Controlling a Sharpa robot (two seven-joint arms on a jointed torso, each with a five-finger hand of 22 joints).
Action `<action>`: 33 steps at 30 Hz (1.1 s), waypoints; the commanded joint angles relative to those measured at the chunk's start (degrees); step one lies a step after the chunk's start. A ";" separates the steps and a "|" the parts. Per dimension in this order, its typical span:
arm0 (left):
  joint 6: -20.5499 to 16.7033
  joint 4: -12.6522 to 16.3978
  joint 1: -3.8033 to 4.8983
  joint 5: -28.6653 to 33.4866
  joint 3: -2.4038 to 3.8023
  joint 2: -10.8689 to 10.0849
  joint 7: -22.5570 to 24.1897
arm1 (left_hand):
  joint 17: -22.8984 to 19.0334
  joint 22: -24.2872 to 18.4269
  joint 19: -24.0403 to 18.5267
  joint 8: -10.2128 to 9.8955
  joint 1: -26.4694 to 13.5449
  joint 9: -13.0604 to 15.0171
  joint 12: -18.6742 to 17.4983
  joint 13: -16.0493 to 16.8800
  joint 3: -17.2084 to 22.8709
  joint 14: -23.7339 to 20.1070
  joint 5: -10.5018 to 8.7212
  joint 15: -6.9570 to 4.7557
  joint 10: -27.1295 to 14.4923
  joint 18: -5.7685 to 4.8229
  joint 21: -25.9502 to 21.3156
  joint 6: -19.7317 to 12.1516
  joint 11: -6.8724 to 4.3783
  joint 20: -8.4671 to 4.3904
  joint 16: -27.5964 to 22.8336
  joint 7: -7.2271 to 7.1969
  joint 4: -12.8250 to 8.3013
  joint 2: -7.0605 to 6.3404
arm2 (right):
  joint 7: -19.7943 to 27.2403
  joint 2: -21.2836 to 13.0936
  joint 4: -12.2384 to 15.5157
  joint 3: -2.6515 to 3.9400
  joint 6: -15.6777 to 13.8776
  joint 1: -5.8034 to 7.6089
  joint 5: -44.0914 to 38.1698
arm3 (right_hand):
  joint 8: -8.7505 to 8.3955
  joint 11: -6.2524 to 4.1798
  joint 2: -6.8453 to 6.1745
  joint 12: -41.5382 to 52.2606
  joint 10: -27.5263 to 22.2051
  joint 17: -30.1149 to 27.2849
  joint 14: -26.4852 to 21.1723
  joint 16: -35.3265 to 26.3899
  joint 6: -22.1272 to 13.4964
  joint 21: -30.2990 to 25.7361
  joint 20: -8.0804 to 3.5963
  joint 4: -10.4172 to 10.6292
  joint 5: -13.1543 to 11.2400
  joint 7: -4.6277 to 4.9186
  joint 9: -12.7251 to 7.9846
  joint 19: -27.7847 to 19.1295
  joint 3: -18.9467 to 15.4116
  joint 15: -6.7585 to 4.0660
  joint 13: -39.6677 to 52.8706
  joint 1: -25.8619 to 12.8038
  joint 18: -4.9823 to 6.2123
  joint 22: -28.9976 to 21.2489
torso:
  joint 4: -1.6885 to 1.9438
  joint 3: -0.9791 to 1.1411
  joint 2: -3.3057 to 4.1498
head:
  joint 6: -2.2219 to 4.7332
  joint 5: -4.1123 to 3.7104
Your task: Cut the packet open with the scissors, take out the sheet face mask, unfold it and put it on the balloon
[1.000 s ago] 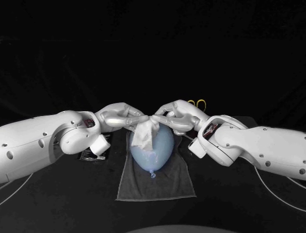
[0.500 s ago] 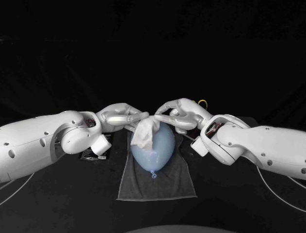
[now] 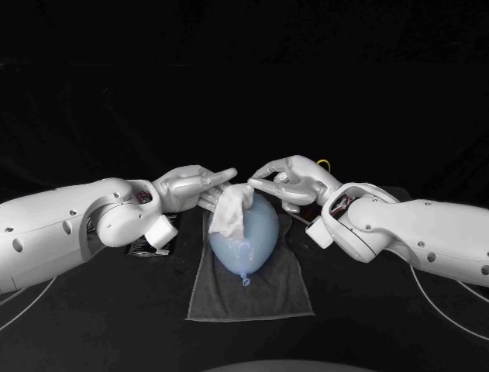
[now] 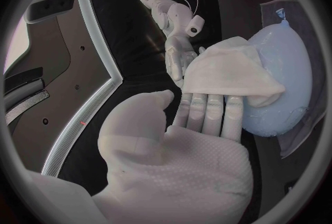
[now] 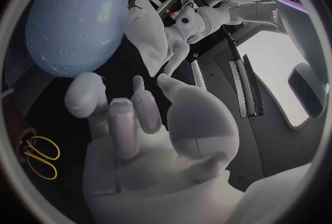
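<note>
The left hand is held flat, with its fingers straight and side by side and the thumb standing away from them; it grips nothing. The fingertips lie against the underside of the white, still partly folded sheet face mask, which drapes over them and onto the far end of the pale blue, water-beaded balloon. The mask hangs down the balloon's side nearest the left hand. The balloon lies lengthwise on a grey cloth towel, with its knot at the end towards the robot; the towel is spread on the black desk.

The right hand hovers on the other side of the balloon's far end; its fingers are loosely bent and the thumb is apart. One fingertip reaches to the mask's upper edge; whether it pinches the cloth or merely meets it, I cannot tell. Beyond that hand, a pair of scissors with yellow loop handles stands in a dark red cup, well apart from the balloon.
</note>
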 commanded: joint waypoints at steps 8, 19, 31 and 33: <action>0.01 -0.01 0.03 3.27 -0.09 0.17 0.52 | 0.16 -0.14 0.34 -0.69 -0.13 -0.22 -0.58 0.00 -2.03 0.39 0.17 0.26 0.32 0.86 -0.74 0.17 0.20 0.09 -0.81 0.16 -0.18 -0.63 | 6.03 -1.46 2.07 0.03 -11.58 -0.11 -1.51 | -0.25 -1.57 0.37 2.54 2.38 15.05 5.98 0.24 4.27 5.57 -0.70 -8.21 0.02 -1.30 -0.21 2.55 4.80 -1.01 5.12 11.88 -0.06 8.16 | 0.02 -0.03 0.00 | -0.03 0.28; -3.30 0.28 -0.56 7.24 -0.19 0.10 1.38 | -0.36 -0.30 -2.57 -4.23 9.54 -1.90 -3.34 -1.01 0.42 -3.77 0.23 2.51 -5.14 0.80 -3.50 -4.54 2.54 1.53 -4.93 2.45 -0.39 0.21 | 5.71 -3.89 6.25 0.05 -20.30 -1.24 -17.81 | -0.34 -2.02 -1.86 5.75 5.68 15.05 5.98 0.24 8.26 9.68 -1.30 -13.87 4.81 -1.70 -0.36 4.20 8.30 -1.49 8.56 13.99 -0.77 9.15 | -0.05 0.01 -0.01 | 0.02 0.68; -5.54 1.26 -1.47 11.89 -0.39 0.21 2.58 | -1.50 -0.34 -5.81 -6.60 11.87 -3.58 -3.28 -1.45 5.90 -8.27 0.20 4.19 -9.45 0.80 -5.95 -6.66 3.75 3.04 -9.39 3.30 -0.33 -0.86 | -1.33 -3.05 7.40 0.11 -18.61 -2.28 -25.90 | -1.86 -2.22 -2.80 6.28 6.35 15.05 5.98 0.24 9.41 9.55 -1.45 -13.74 2.95 -1.97 -1.35 4.14 8.22 -1.66 9.19 11.83 -0.73 9.03 | 0.02 0.00 -0.01 | 0.00 0.67; -5.48 1.46 -1.52 12.20 -0.43 0.23 2.66 | -1.73 -0.34 -6.28 -6.78 11.60 -3.72 -3.26 -1.45 6.30 -8.90 0.20 4.39 -9.71 0.79 -6.29 -6.66 3.84 3.21 -9.99 3.35 -0.34 -0.88 | -3.07 -2.29 7.04 0.11 -18.48 -2.46 -26.95 | -2.28 -2.24 -3.02 6.30 6.40 15.05 5.98 0.24 9.39 9.60 -1.48 -13.47 2.54 -1.99 -1.62 4.16 8.04 -1.69 9.22 11.32 -0.74 9.04 | 0.06 -0.01 -0.02 | 0.04 0.61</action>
